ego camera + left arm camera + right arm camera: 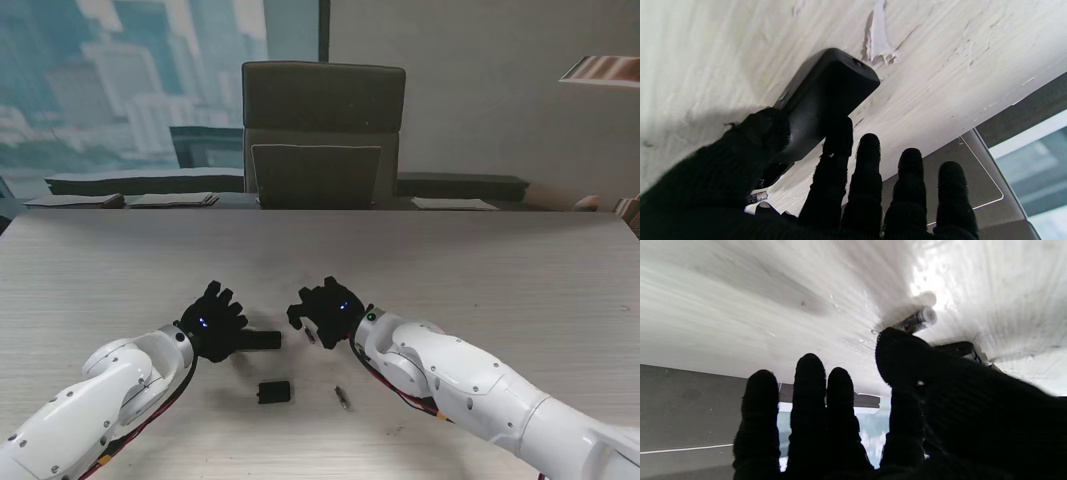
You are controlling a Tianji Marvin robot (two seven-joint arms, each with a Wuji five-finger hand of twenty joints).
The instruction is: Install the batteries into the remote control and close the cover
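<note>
Near me, cover & battery lie loose; left robot hand grips remote, right has its thumb on another battery.

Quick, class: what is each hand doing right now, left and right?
Left hand: shut on the remote control.
Right hand: thumb on a battery; a firm hold cannot be told.

This looks like an office or meeting room. A dark chair is pulled up at the far side of a long pale wood-grain tabletop. Desk pads and papers lie along its far edge. A big window shows city towers.
</note>
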